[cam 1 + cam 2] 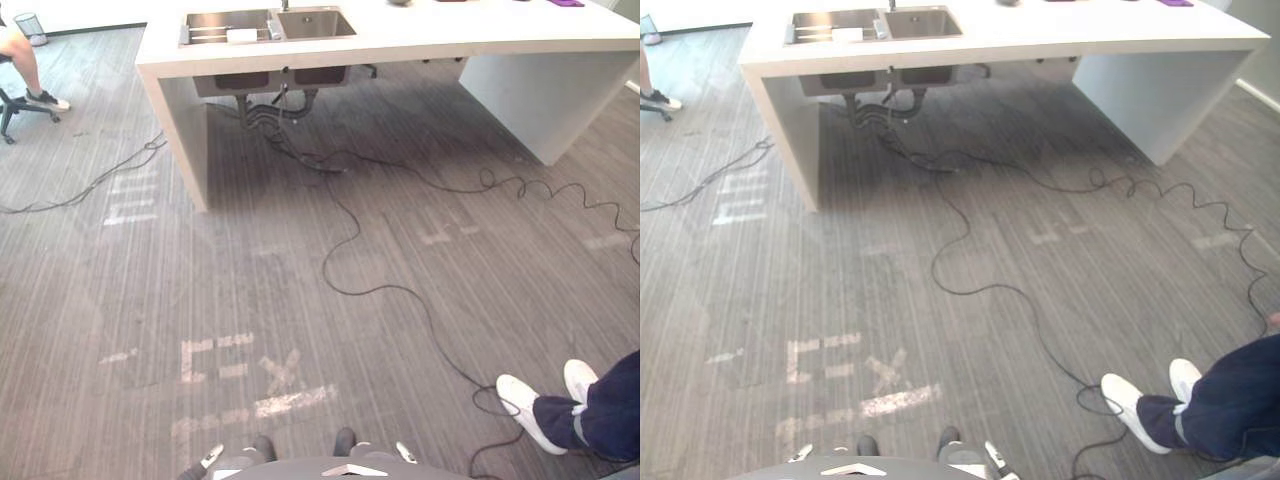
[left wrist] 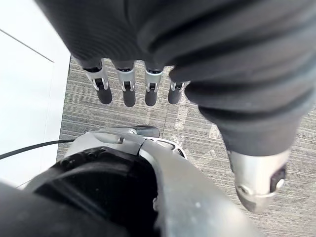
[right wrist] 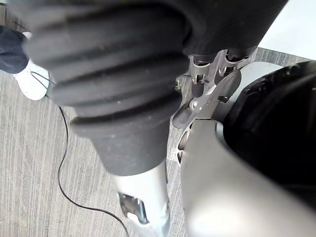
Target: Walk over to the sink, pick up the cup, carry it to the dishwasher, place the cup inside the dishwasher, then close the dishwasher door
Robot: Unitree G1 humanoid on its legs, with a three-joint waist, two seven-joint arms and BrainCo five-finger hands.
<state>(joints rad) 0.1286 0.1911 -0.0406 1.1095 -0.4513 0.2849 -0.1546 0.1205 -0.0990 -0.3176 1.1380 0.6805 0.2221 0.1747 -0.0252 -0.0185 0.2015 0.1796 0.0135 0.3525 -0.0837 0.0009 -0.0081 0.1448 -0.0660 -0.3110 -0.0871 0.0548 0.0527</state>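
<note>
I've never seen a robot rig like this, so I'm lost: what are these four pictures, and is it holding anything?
It is a walking humanoid robot with two hands. The two wide pictures come from its head camera, looking down across the floor toward a white counter with a sink. A person's shoes stand to its right. The two close pictures come from wrist cameras: one looks along the left hand, which is open and empty, the other along the right hand.

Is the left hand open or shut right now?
Open: the left hand shows straight, separate fingers in its wrist view and holds nothing.
</note>
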